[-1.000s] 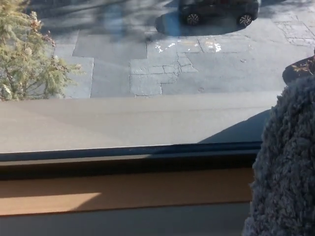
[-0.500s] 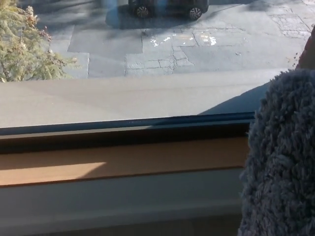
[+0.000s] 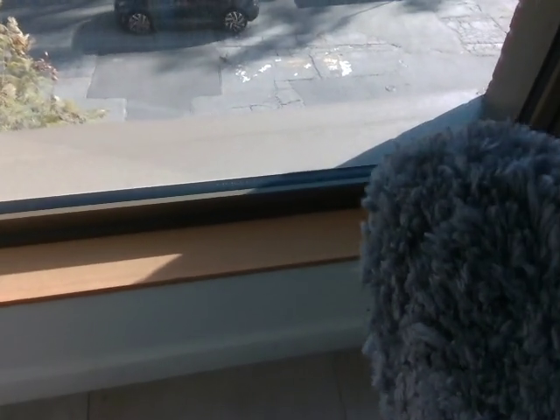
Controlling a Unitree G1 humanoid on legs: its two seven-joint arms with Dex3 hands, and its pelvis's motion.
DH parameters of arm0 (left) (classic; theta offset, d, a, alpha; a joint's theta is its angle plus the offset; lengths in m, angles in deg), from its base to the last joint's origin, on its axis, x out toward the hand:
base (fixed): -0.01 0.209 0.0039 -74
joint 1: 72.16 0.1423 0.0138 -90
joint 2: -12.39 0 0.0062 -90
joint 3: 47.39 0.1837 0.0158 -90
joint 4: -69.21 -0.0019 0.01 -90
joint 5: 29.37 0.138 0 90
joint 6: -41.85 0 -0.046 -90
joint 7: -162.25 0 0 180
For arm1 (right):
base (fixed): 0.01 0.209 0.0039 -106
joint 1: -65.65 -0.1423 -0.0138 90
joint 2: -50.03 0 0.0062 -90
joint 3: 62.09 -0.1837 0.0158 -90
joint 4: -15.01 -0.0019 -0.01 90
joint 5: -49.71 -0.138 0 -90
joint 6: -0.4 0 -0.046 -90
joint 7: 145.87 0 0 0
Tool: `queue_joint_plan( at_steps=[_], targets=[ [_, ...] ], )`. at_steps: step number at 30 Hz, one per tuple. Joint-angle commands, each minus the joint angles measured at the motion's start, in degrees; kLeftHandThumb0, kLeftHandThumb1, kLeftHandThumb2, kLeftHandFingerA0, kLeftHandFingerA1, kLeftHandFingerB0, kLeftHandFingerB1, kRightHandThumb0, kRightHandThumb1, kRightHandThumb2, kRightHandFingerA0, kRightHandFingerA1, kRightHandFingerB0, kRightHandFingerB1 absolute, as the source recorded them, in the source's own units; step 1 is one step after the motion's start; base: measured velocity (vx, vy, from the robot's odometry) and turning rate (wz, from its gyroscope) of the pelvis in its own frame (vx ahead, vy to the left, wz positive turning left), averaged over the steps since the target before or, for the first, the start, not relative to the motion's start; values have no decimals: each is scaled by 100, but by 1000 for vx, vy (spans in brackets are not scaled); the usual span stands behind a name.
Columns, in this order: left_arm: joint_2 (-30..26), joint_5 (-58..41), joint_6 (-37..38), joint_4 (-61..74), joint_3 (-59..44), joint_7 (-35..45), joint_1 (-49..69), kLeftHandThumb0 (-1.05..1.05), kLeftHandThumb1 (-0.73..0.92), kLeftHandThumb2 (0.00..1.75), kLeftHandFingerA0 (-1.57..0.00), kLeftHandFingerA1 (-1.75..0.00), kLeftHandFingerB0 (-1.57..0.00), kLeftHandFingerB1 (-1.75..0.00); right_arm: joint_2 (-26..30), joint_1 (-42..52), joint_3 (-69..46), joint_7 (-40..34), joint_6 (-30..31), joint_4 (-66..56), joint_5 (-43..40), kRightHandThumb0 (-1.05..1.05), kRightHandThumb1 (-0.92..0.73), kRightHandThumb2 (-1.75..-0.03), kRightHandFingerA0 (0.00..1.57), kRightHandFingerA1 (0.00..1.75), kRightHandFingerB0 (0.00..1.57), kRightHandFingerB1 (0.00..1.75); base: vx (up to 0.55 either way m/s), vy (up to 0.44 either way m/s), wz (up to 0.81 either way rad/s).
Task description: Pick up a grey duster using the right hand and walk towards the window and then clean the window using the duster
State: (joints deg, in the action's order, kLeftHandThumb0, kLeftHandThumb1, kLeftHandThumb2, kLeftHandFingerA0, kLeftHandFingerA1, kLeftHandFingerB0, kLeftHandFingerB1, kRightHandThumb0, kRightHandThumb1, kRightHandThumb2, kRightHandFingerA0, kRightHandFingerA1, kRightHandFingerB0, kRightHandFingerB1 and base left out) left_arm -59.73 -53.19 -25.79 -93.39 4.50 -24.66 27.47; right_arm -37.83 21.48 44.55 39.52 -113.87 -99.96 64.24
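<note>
A shaggy grey duster (image 3: 464, 271) fills the lower right of the head view, upright and close to the camera, its top reaching up over the lower right of the window pane (image 3: 262, 114). It covers whatever holds it, so neither of my hands shows. The glass spans the upper half of the picture, with a dark frame rail (image 3: 175, 210) along its lower edge. Whether the duster touches the glass I cannot tell.
A wooden sill (image 3: 175, 258) with a sunlit patch runs below the frame, above a pale wall strip (image 3: 175, 328). A window side post (image 3: 525, 52) stands at the upper right. Outside lie a flat roof ledge, paved ground, a parked car (image 3: 184, 13) and a bush (image 3: 26, 87).
The whole view has shifted down and to the right, bringing the side post into sight. The duster now takes up more of the picture and reaches further left.
</note>
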Motion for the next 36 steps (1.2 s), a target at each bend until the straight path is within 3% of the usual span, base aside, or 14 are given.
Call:
queue_joint_plan(
  at_steps=[1, 2, 11, 12, 13, 15, 16, 20, 22, 24, 36],
  targets=[
    [-122, -122, 173, 17, -106, 24, -7, -13, 66, 84, -91, -120, -82, -94, -147, -601, -59, -434, -792, -446, 1308, -27, -63, -140, 118, 175, 91, 162, -106, 202, -40],
    [-119, -125, 171, 10, -114, 50, -8, -12, 65, 87, -93, -119, -83, -94, -210, -721, -56, -411, -687, -510, 1285, -29, -62, -141, 104, 175, 77, 175, -92, 180, -26],
    [-53, -112, 231, 66, -157, 51, 20, -15, 63, 87, -96, -122, -84, -93, -811, -1713, 110, -264, -125, -642, 1075, -29, -63, -140, 106, 175, 78, 175, -62, 32, -55],
    [-84, -134, 195, 25, -186, 70, 27, -13, 65, 87, -95, -121, -84, -97, -954, -1880, 299, -101, 51, -605, 522, -27, -59, -139, 101, 175, 78, 175, -25, -28, -72],
    [-95, -155, 174, 9, -211, 80, 34, -13, 63, 89, -96, -120, -85, -95, -1059, -1929, 430, -34, 174, -597, 236, -16, -74, -132, 110, 123, 108, 122, 5, 63, -90],
    [-92, -170, 167, 7, -234, 85, 39, -13, 63, 89, -96, -120, -85, -95, -1123, -1904, 510, -32, 270, -615, 146, -16, -74, -132, 110, 123, 108, 122, 15, 70, -63],
    [-84, -172, 166, 1, -236, 81, 29, -14, 65, 86, -95, -122, -83, -97, -1155, -1903, 565, -4, 339, -618, 75, -35, -66, -119, 104, 175, 82, 175, 0, 82, -70],
    [-31, -247, 199, 1, -280, 161, 17, -14, 61, 88, -98, -120, -85, -96, -1192, -1847, 694, 18, 452, -643, -33, -36, -70, -109, 105, 175, 82, 175, -64, 99, -78],
    [-53, -211, 169, -21, -254, 143, 1, -17, 65, 82, -96, -117, -82, -89, -1175, -1758, 731, 81, 618, -716, -242, -45, -85, -82, 104, 175, 80, 175, -92, 202, -84],
    [-38, -240, 150, -19, -271, 155, -19, -15, 64, 85, -95, -119, -83, -91, -1150, -1744, 727, 120, 730, -764, -343, -46, -87, -78, 104, 175, 79, 175, -134, 327, -100],
    [-65, -165, 195, -17, -123, 55, -10, -15, 66, 84, -94, -120, -80, -90, -1098, -1742, 686, 217, 840, -759, -477, -41, -78, -93, 105, 175, 80, 175, -35, 215, -77]
  ],
)
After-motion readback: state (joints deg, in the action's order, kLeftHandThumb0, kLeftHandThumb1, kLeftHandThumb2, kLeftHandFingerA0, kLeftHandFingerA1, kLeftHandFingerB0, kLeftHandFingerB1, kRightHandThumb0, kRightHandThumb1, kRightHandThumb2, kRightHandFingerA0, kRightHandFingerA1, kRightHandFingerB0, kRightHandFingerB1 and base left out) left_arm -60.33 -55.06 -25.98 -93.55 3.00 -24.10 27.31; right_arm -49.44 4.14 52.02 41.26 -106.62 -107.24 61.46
